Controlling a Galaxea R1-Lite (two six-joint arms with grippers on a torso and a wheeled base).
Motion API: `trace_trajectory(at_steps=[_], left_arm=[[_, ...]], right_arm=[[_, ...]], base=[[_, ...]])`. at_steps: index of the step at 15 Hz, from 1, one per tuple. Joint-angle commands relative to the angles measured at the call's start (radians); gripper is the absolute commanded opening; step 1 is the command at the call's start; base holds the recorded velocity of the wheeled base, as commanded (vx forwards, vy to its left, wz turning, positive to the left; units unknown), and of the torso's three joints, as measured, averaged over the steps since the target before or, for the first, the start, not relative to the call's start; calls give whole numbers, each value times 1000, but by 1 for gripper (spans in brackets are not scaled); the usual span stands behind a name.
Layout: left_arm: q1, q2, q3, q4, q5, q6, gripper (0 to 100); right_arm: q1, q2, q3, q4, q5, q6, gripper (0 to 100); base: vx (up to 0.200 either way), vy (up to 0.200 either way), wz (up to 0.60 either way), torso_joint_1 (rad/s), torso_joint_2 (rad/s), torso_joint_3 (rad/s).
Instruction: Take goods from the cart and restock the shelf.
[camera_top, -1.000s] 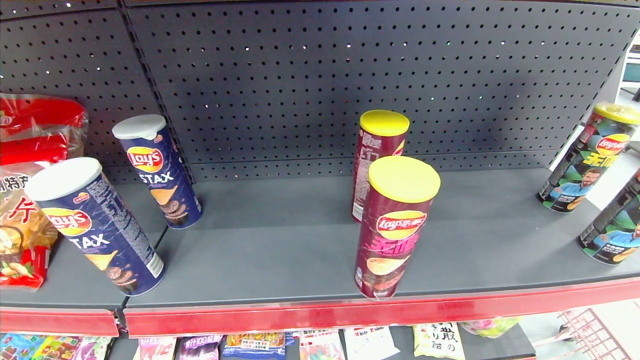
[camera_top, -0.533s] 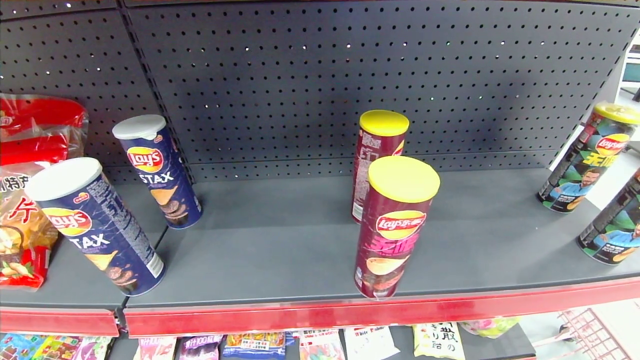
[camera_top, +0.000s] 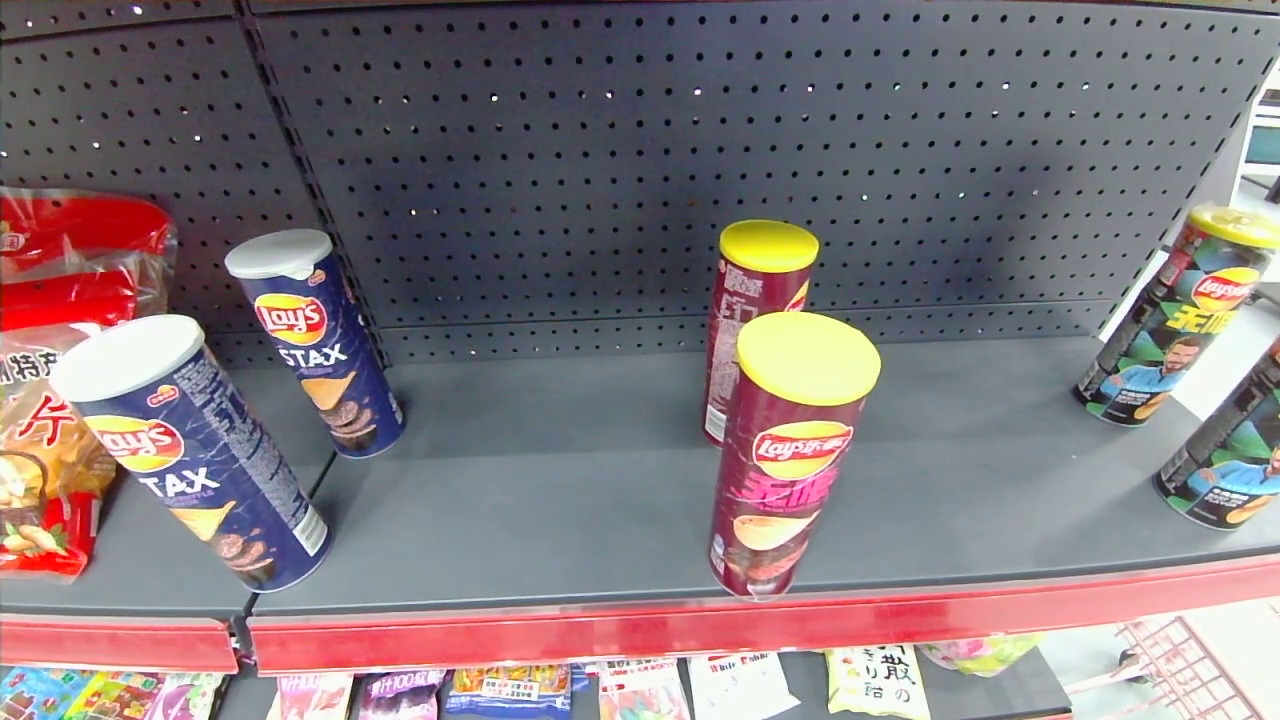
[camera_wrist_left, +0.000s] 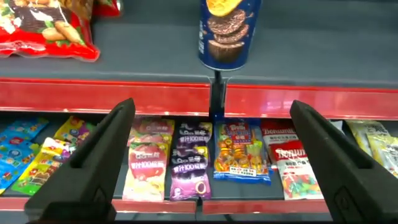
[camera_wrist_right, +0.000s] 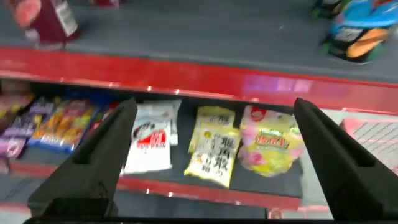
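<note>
Left gripper (camera_wrist_left: 205, 171): jaws spread, empty. Right gripper (camera_wrist_right: 205, 165): likewise. Shelf (camera_top: 560, 500) lay ahead of both jaws, blue can (camera_wrist_left: 229, 31) straight beyond left pair. Likely step: between items, nothing carried. Next move called for return to cart, fresh can pinched.

Upright chip cans (camera_top: 795, 450) on grey shelf (camera_top: 560, 500)

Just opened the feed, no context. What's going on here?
Restocking job, but nothing is in hand right now. The left gripper and right gripper are both open and empty, facing the red front edge of the shelf. On it stand two blue cans at the left, two maroon cans in the middle and two green cans at the right. Snack bags lie on the level below.
</note>
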Motion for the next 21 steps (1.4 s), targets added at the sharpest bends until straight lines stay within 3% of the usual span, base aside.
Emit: trace_trajectory(at_steps=[1,4,7,10,12,13,15,16,18,19,21], left_arm=[[-4,0,0,-1,-2,3,100],[-17,0,-1,-1,-17,-3,100],[-151,-36,-3,1,-33,-8,100],[-122,-86,-3,2,-10,-41,100],[-122,-86,-3,2,46,-112,100],[-122,-86,-3,2,59,-129,100],[-122,-86,-4,2,59,-123,100],[-120,-86,-4,1,49,-97,100],[-122,-86,-3,-1,-95,92,100],[-122,-86,-3,4,-131,164,100],[-122,-83,-3,5,-135,172,100]], right_arm=[[10,-54,21,7,-146,27,100],[12,-54,21,9,-103,55,100],[12,-54,21,9,-103,58,100],[12,-54,21,9,-105,55,100],[12,-54,21,9,-105,55,100],[12,-54,21,9,-105,56,100],[12,-54,21,9,-105,55,100],[12,-54,21,9,-105,55,100],[12,-54,21,9,-105,56,100],[12,-54,21,9,-105,55,100],[12,-54,21,9,-105,55,100]], base=[[0,0,0,0,0,0],[0,0,0,0,0,0],[0,0,0,0,0,0],[0,0,0,0,0,0],[0,0,0,0,0,0],[0,0,0,0,0,0],[0,0,0,0,0,0],[0,0,0,0,0,0],[0,0,0,0,0,0],[0,0,0,0,0,0],[0,0,0,0,0,0]])
